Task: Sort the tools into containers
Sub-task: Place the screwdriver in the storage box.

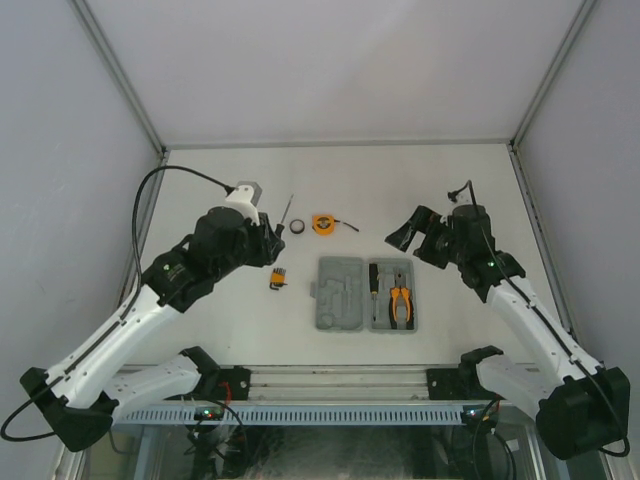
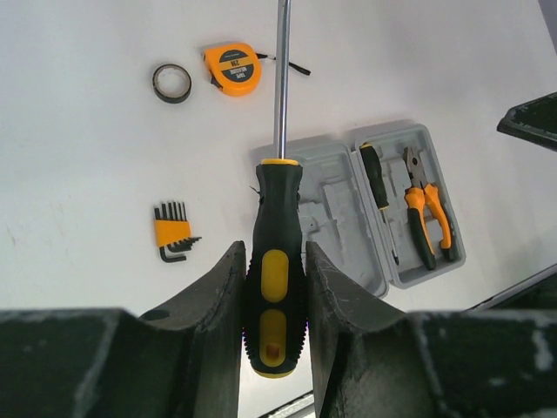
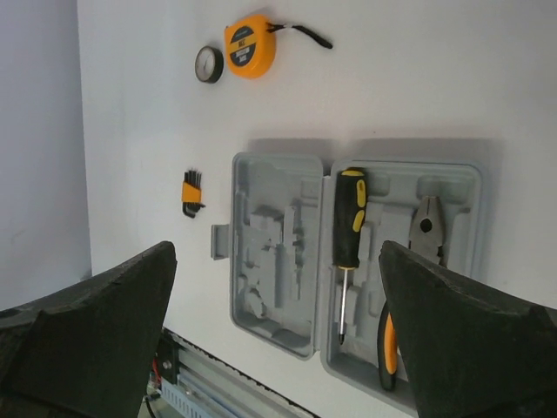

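My left gripper [image 1: 273,244] [image 2: 274,252] is shut on the black-and-yellow handle of a screwdriver [image 2: 277,196], held above the table left of the case; its shaft [image 1: 287,213] points to the far side. The open grey case [image 1: 340,296] [image 2: 335,218] [image 3: 270,244] lies front centre. Its right half holds the second screwdriver [image 1: 374,285] [image 3: 350,218] and the orange-handled pliers [image 1: 401,302] [image 2: 426,213] [image 3: 426,233]. The hex-key set [image 1: 277,279] [image 2: 172,233], black ring [image 1: 298,229] [image 2: 171,82] and tape measure [image 1: 322,224] [image 2: 232,68] lie on the table. My right gripper [image 1: 405,235] [image 3: 277,252] is open and empty, raised behind the case's right half.
The white table is enclosed by white walls on the left, the right and the far side. A metal rail [image 1: 340,378] runs along the near edge between the arm bases. The case's left half has only bare moulded recesses.
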Tool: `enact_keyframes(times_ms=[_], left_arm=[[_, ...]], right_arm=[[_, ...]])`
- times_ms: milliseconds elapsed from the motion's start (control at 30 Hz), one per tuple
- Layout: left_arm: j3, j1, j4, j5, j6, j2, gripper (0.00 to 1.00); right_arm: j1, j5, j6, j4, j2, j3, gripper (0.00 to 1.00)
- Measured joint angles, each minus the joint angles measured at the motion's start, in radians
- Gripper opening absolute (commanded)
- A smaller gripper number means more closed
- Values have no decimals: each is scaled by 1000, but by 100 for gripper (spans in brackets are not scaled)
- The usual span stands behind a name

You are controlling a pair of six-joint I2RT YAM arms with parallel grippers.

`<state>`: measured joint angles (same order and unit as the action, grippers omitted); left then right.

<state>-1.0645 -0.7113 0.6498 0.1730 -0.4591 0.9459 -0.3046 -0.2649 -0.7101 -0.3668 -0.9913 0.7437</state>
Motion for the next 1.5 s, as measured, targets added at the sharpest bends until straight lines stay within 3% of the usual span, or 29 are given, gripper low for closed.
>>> enact_keyframes(times_ms=[233,1067,1233,1500], left_arm=[[0,48,-12,-22,-48,-19,0],[85,114,-137,-80,0,-147,0],[98,116,-156,-100,10,-175,2],[99,116,-163,-128,35,-185,0]], right_arm=[[115,-89,15,-33,-5,2,100],[170,-63,145,-98,-6,87,100],[96,-34,129,-70,-25,129,99],[-215,116,72,-36,-64,175,96]])
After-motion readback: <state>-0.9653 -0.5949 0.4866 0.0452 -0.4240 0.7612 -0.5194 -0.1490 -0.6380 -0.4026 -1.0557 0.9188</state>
